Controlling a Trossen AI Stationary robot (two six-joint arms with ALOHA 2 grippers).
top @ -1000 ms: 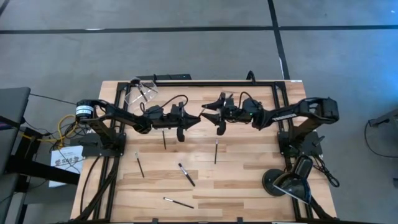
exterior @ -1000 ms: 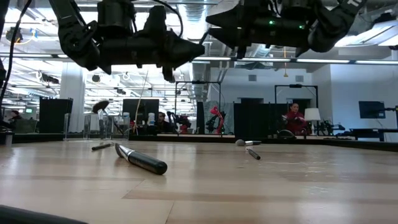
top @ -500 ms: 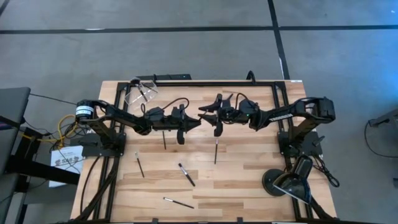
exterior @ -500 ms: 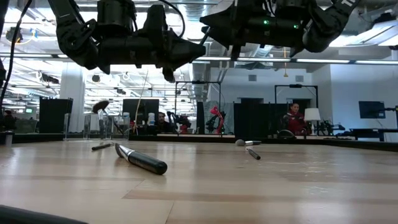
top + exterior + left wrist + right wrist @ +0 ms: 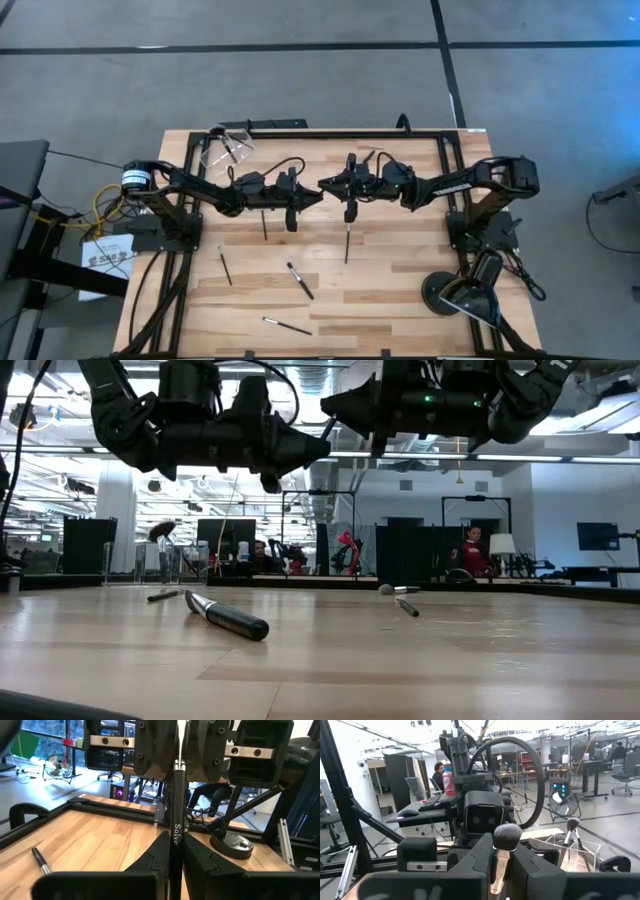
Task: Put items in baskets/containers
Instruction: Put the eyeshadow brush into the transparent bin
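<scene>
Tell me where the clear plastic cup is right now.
In the high view, the clear transparent plastic cup stands at the wooden table's far left corner, beside the black metal frame, behind the left arm, with a brush inside.

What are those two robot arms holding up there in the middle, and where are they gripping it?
One makeup brush, passed between them. The left gripper clamps its dark handle; the right gripper has closed on the bristle end.
</scene>
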